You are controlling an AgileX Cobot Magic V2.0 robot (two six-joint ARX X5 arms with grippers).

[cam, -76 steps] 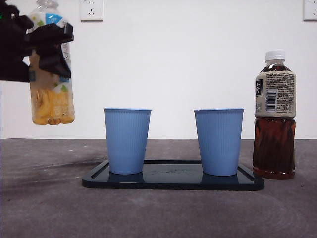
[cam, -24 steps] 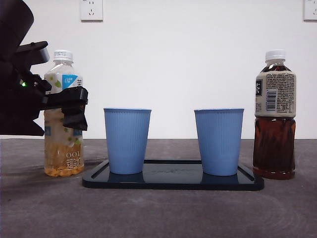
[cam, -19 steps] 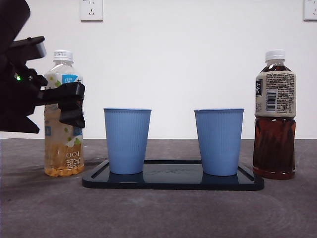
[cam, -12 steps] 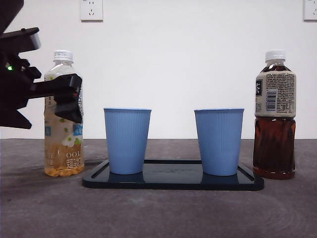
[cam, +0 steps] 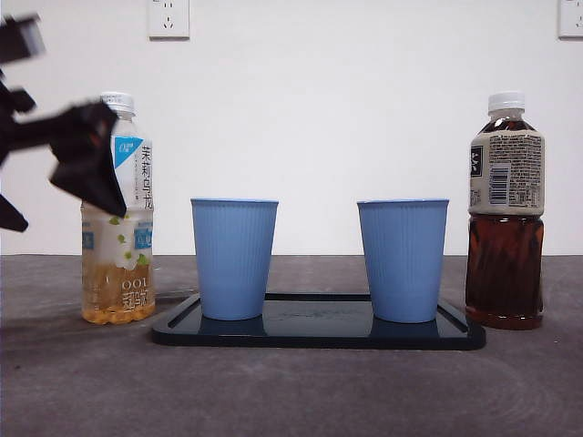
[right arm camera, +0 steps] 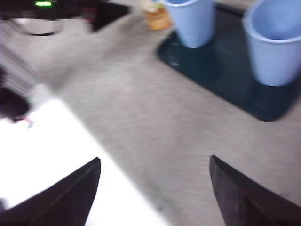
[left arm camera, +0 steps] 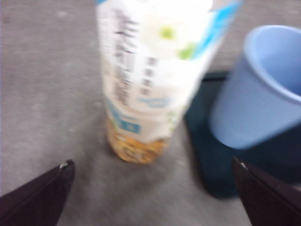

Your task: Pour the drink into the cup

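Note:
The pale yellow tea bottle [cam: 117,237] with a white cap stands upright on the table, left of the tray; the left wrist view also shows it [left arm camera: 150,80]. My left gripper [cam: 86,168] is open and empty, blurred, up and to the left of the bottle's upper part; in the left wrist view [left arm camera: 150,163] its jaws stand wide apart, clear of the bottle. Two blue cups, the left cup [cam: 234,259] and the right cup [cam: 403,260], stand upright on the dark tray [cam: 319,335]. My right gripper [right arm camera: 155,162] is open and empty, away from the tray.
A dark brown tea bottle [cam: 506,214] with a white cap stands right of the tray. The right wrist view shows both cups [right arm camera: 275,42], the tray [right arm camera: 221,70], the left arm [right arm camera: 61,12] and a white area [right arm camera: 56,165] past the table's edge.
The left gripper lowered the yellow bottle onto the table left of the tray, let go of it, and has drawn back up and to the left. The bottle stays standing.

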